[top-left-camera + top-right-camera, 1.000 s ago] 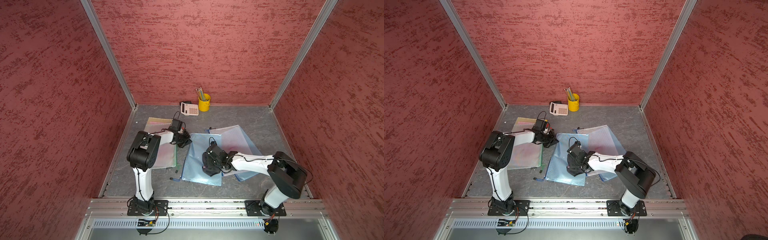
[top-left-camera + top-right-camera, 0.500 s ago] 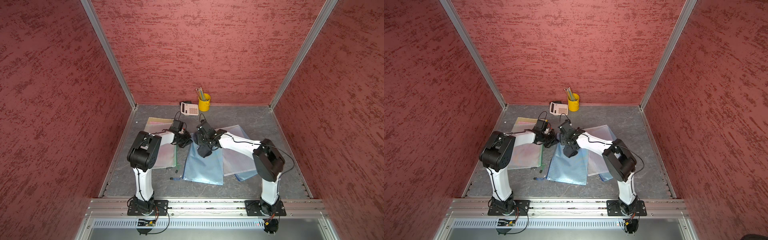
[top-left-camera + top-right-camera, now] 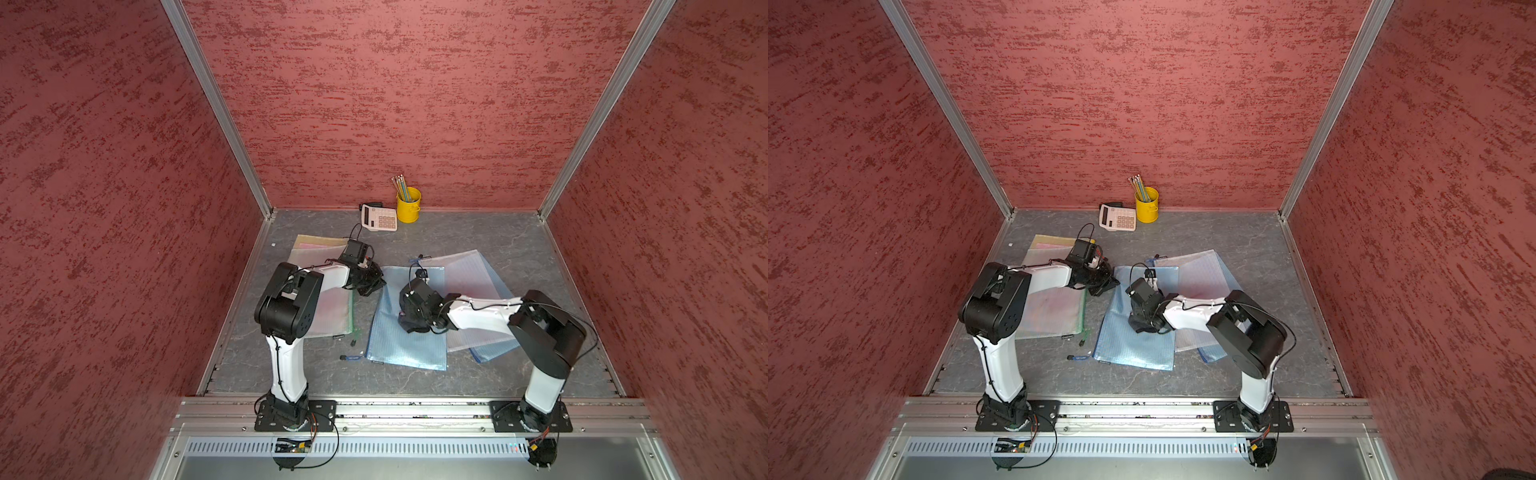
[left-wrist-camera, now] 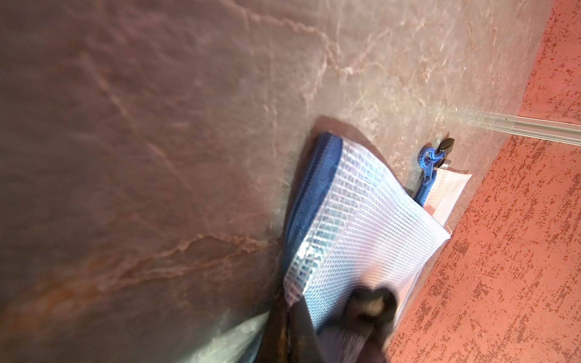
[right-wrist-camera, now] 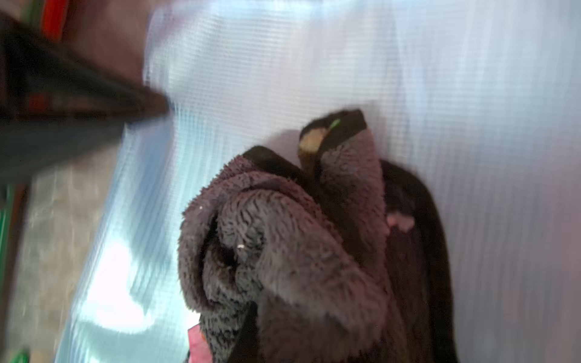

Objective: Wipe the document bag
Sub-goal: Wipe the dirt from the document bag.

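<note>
Here's the right claw [image 3: 411,320], low over the middle of the blue document bag [image 3: 405,353], jaws squeezed tight on a bunched grey cloth [image 5: 283,239]. The wrist view shows the fleece wadded right around the tips, so a fat soft pad meets the plastic rather than bare fingers. The bag lies flat at the centre of the grey tabletop [image 3: 478,232], long side running near to far, and the wad [image 3: 1142,326] is pressing on its middle. That looks like mid-stroke to me.

Over on the left, the left claw [image 3: 370,286] is closed down narrow on the bag's far left corner, by the blue zip [image 4: 314,176]. That's the anchor, I'd say: a slick mesh sleeve would skate along under the cloth unless one corner is pinned.

A pale bag [image 3: 469,274] overlaps on the right, and more bags [image 3: 328,316] sit under the left arm. The calculator [image 3: 379,217] and yellow pencil cup [image 3: 408,205] stand far back, well apart from the wiping.
</note>
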`<move>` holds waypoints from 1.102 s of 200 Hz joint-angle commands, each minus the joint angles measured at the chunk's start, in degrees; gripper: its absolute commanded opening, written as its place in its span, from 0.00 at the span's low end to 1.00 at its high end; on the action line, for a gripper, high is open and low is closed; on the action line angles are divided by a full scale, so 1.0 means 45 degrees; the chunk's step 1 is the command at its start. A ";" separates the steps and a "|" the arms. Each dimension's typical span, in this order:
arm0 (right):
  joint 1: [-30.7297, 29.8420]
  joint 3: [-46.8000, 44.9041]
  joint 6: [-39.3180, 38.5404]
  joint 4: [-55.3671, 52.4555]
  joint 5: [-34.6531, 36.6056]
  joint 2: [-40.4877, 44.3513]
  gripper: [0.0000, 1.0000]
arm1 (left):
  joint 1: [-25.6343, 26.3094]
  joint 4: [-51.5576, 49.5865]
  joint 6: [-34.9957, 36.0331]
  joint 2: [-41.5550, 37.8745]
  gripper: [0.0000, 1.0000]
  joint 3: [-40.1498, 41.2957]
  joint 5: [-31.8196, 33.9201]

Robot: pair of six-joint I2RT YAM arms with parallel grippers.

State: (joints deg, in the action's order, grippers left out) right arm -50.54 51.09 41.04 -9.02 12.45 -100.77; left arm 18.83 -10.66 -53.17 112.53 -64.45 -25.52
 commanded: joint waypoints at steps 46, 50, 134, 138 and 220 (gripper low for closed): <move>0.0445 0.1027 -0.0109 -0.8139 0.0696 0.2206 0.00 | -0.0301 -0.0996 0.0312 -0.0054 0.00 0.0308 0.0808; 0.0737 0.1674 -0.0415 -0.8049 0.0800 0.2146 0.00 | -0.0270 -0.0994 0.0351 -0.0049 0.00 0.0307 0.0801; 0.1489 0.6508 -0.2676 -0.3073 -0.1003 -0.3702 0.00 | 0.0170 -0.0816 0.0192 0.0016 0.00 0.0491 0.0883; 0.1486 0.6402 -0.2581 -0.3070 -0.1043 -0.3815 0.00 | 0.0171 -0.0815 0.0175 0.0015 0.00 0.0489 0.0895; 0.0236 -0.1603 0.1055 -0.5937 -0.0892 0.2281 0.00 | 0.0000 -0.0955 0.0169 -0.0478 0.00 0.0762 0.0970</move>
State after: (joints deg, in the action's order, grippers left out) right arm -47.27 50.87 40.64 -24.10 10.31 -94.26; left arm 19.31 -11.11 -52.53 110.89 -62.78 -23.55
